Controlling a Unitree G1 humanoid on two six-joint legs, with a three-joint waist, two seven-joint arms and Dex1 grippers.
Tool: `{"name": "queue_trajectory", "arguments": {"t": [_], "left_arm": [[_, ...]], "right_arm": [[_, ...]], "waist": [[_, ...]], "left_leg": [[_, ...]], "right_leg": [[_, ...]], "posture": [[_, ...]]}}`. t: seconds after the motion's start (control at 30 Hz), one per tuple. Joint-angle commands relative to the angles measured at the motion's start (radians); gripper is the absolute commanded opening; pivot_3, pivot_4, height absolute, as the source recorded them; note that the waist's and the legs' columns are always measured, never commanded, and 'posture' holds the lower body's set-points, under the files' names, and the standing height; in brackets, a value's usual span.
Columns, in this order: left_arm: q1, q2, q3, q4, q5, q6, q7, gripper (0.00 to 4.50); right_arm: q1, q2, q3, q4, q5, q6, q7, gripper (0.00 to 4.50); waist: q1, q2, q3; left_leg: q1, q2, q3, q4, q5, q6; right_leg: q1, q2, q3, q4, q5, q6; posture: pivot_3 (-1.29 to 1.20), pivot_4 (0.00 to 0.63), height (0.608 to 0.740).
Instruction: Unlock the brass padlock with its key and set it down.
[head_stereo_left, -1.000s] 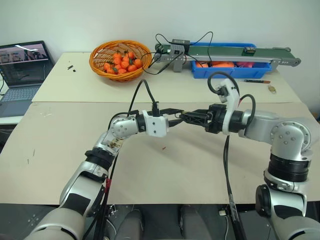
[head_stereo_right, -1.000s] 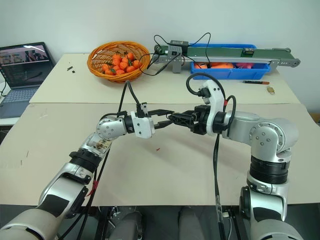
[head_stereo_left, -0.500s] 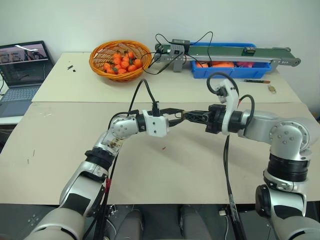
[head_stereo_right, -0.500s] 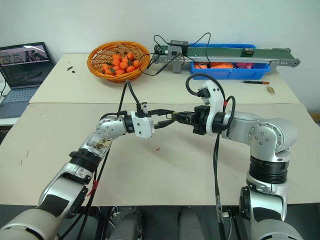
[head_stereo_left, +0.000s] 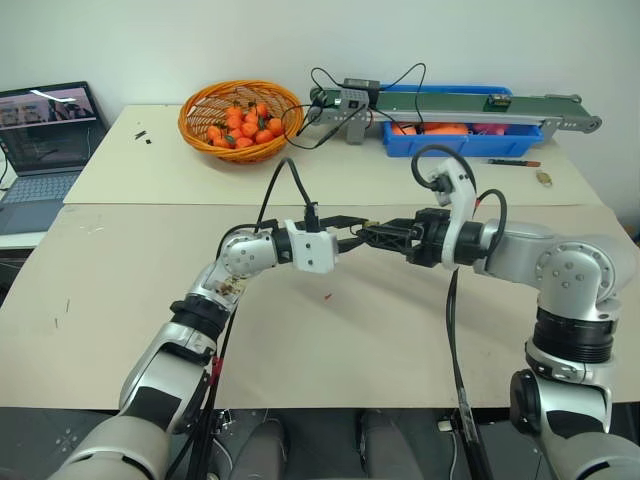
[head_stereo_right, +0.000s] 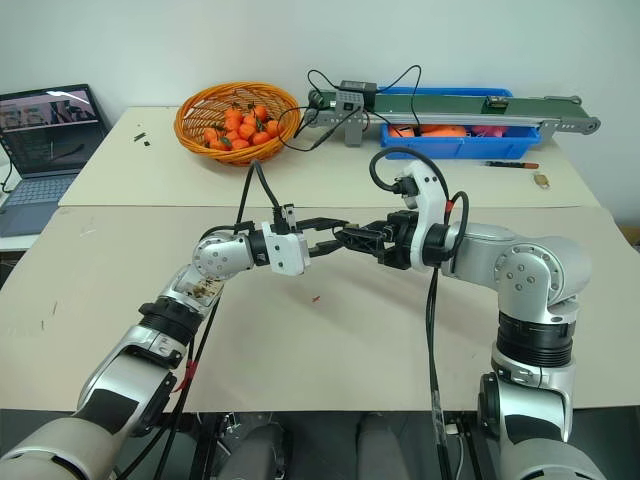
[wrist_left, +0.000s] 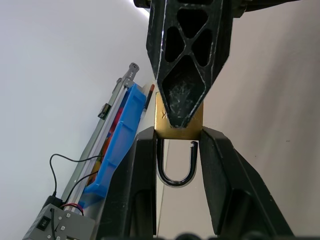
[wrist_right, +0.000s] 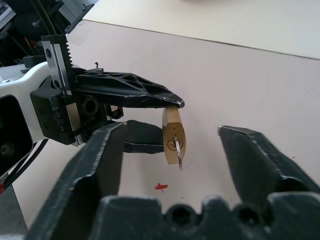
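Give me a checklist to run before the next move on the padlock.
1. Left hand clamps the padlock by its body: ok.
2. Key sits in the keyhole: ok.
3. Right hand is open, one finger each side of the key, touching neither: ok.
4. Shackle released: ok, one leg ends free just below the body in the left wrist view.
5. Key turned fully: cannot tell.
6. Bare table below for setting down, with just a red speck: ok.
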Motion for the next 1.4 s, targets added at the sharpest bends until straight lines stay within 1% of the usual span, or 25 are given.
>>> {"name": "queue_trajectory", "arguments": {"t": [0.03,0.27,0.33,0.37,0.4,0.43,0.47,0.63,0.67,0.7,0.73,1.0,1.07,1.1,1.13,1.17,1.2,1.23,1.3,1.33,1.4], "left_arm": [[-0.023,-0.002,0.018,-0.028,-0.012,-0.003,0.015,0.84],[-0.024,-0.002,0.017,-0.026,-0.01,-0.003,0.016,0.84],[-0.024,-0.003,0.017,-0.025,-0.009,-0.004,0.016,0.84],[-0.024,-0.003,0.017,-0.026,-0.01,-0.003,0.017,0.84],[-0.025,-0.003,0.017,-0.025,-0.009,-0.004,0.017,0.84],[-0.025,-0.004,0.017,-0.024,-0.008,-0.004,0.018,0.84],[-0.025,-0.004,0.017,-0.024,-0.008,-0.004,0.018,0.84],[-0.026,-0.004,0.016,-0.022,-0.008,-0.005,0.02,0.84],[-0.027,-0.005,0.016,-0.022,-0.008,-0.005,0.02,0.84],[-0.027,-0.004,0.016,-0.021,-0.007,-0.005,0.021,0.84],[-0.027,-0.004,0.016,-0.021,-0.008,-0.005,0.021,0.84],[-0.025,-0.002,0.017,-0.023,-0.01,-0.005,0.019,0.84],[-0.024,-0.005,0.023,-0.025,-0.023,-0.001,0.018,1.76],[-0.024,-0.008,0.025,-0.025,-0.036,0.004,0.01,1.98],[-0.024,-0.01,0.026,-0.026,-0.044,0.008,0.004,2.31],[-0.025,-0.01,0.027,-0.027,-0.048,0.01,0.003,2.78],[-0.025,-0.009,0.028,-0.028,-0.046,0.01,0.006,2.99],[-0.026,-0.008,0.028,-0.028,-0.043,0.009,0.009,3.47],[-0.026,-0.005,0.027,-0.03,-0.039,0.012,0.009,4.21],[-0.024,-0.004,0.028,-0.034,-0.046,0.014,0.003,4.42],[-0.013,-0.005,0.031,-0.061,-0.115,0.04,-0.054,4.42]], "right_arm": [[-0.007,0.0,-0.004,-0.019,-0.001,-0.032,0.009,4.44],[-0.006,0.007,-0.008,-0.024,-0.008,-0.027,0.007,4.44],[-0.007,0.008,-0.01,-0.023,-0.009,-0.028,0.006,3.91],[-0.007,0.011,-0.013,-0.024,-0.006,-0.026,0.006,3.76],[-0.008,0.013,-0.015,-0.025,-0.004,-0.023,0.005,3.39],[-0.008,0.014,-0.017,-0.025,-0.003,-0.022,0.005,3.12],[-0.008,0.015,-0.017,-0.026,-0.003,-0.021,0.004,2.6],[-0.01,0.019,-0.021,-0.026,0.0,-0.016,0.003,0.98],[-0.011,0.02,-0.022,-0.027,0.001,-0.015,0.003,0.54],[-0.011,0.02,-0.023,-0.027,0.001,-0.015,0.002,0.2],[-0.011,0.021,-0.023,-0.027,0.002,-0.014,0.002,0.11],[-0.013,0.016,-0.017,-0.029,-0.005,-0.016,0.0,0.11],[-0.014,0.017,-0.017,-0.028,-0.005,-0.016,0.0,0.11],[-0.015,0.016,-0.017,-0.027,-0.006,-0.016,0.0,0.11],[-0.015,0.016,-0.017,-0.027,-0.006,-0.016,0.001,0.11],[-0.015,0.016,-0.017,-0.027,-0.005,-0.016,0.001,0.11],[-0.015,0.017,-0.018,-0.027,-0.005,-0.016,0.0,0.11],[-0.015,0.017,-0.019,-0.026,-0.004,-0.015,0.0,0.11],[-0.014,0.017,-0.018,-0.026,-0.005,-0.016,0.0,0.11],[-0.013,0.016,-0.018,-0.026,-0.006,-0.017,0.001,0.11],[-0.007,0.009,-0.016,-0.024,-0.011,-0.024,0.006,0.11]], "waist": [[0.0,0.0,0.0],[0.0,0.0,0.0],[0.0,0.0,0.0],[0.0,0.0,0.0],[0.0,0.0,0.0],[0.0,0.0,0.0],[0.0,0.0,0.0],[0.0,0.0,0.0],[0.0,0.0,0.0],[0.0,0.0,0.0],[0.0,0.0,0.0],[0.0,0.0,0.0],[0.0,0.0,0.0],[0.0,0.0,0.0],[0.0,0.0,0.0],[0.0,0.0,0.0],[0.0,0.0,0.0],[0.0,0.0,0.0],[-0.001,0.0,0.0],[0.0,0.0,0.0],[-0.001,0.0,0.0]], "left_leg": [[0.0,0.0,0.0,0.0,0.0,0.0],[0.0,0.0,0.0,0.0,0.0,0.0],[0.0,0.0,0.0,0.0,0.0,0.0],[0.0,0.0,0.0,0.0,0.0,0.0],[0.0,0.0,0.0,0.0,0.0,0.0],[0.0,0.0,0.0,0.0,0.0,0.0],[0.0,0.0,0.0,0.0,0.0,0.0],[0.0,0.0,0.0,0.0,0.0,0.0],[0.0,0.0,0.0,0.0,0.0,0.0],[0.0,0.0,0.0,0.0,0.0,0.0],[0.0,0.0,0.0,0.0,0.0,0.0],[0.0,0.0,0.0,0.0,0.0,0.0],[0.0,0.0,0.0,0.0,0.0,0.0],[0.0,0.0,0.0,0.0,0.0,0.0],[0.0,0.0,0.0,0.0,0.0,0.0],[0.0,0.0,0.0,0.0,0.0,0.0],[0.0,0.0,0.0,0.0,0.0,0.0],[0.0,0.0,0.0,0.0,0.0,0.0],[0.0,0.0,0.0,0.0,0.0,0.0],[0.0,0.0,0.0,0.0,0.0,0.0],[0.0,0.0,0.0,0.0,0.0,0.0]], "right_leg": [[0.0,0.0,0.0,0.0,0.0,0.0],[0.0,0.0,0.0,0.0,0.0,0.0],[0.0,0.0,0.0,0.0,0.0,0.0],[0.0,0.0,0.0,0.0,0.0,0.0],[0.0,0.0,0.0,0.0,0.0,0.0],[0.0,0.0,0.0,0.0,0.0,0.0],[0.0,0.0,0.0,0.0,0.0,0.0],[0.0,0.0,0.0,0.0,0.0,0.0],[0.0,0.0,0.0,0.0,0.0,0.0],[0.0,0.0,0.0,0.0,0.0,0.0],[0.0,0.0,0.0,0.0,0.0,0.0],[0.0,0.0,0.0,0.0,0.0,0.0],[0.0,0.0,0.0,0.0,0.0,0.0],[0.0,0.0,0.0,0.0,0.0,0.0],[0.0,0.0,0.0,0.0,0.0,0.0],[0.0,0.0,0.0,0.0,0.0,0.0],[0.0,0.0,0.0,0.0,0.0,0.0],[0.0,0.0,0.0,0.0,0.0,0.0],[0.0,0.0,0.0,0.0,0.0,0.0],[0.0,0.0,0.0,0.0,0.0,0.0],[0.0,0.0,0.0,0.0,0.0,0.0]], "posture": [[0.0,0.15,0.717],[0.0,0.15,0.717],[0.0,0.15,0.717],[0.0,0.15,0.717],[0.0,0.15,0.717],[0.0,0.15,0.717],[0.0,0.15,0.717],[0.0,0.15,0.717],[0.0,0.15,0.717],[0.0,0.15,0.717],[0.0,0.15,0.717],[0.0,0.15,0.717],[0.0,0.15,0.717],[0.0,0.15,0.717],[0.0,0.15,0.717],[0.0,0.15,0.717],[0.0,0.15,0.717],[0.0,0.15,0.717],[0.0,0.15,0.717],[0.0,0.15,0.717],[0.0,0.15,0.717]]}}
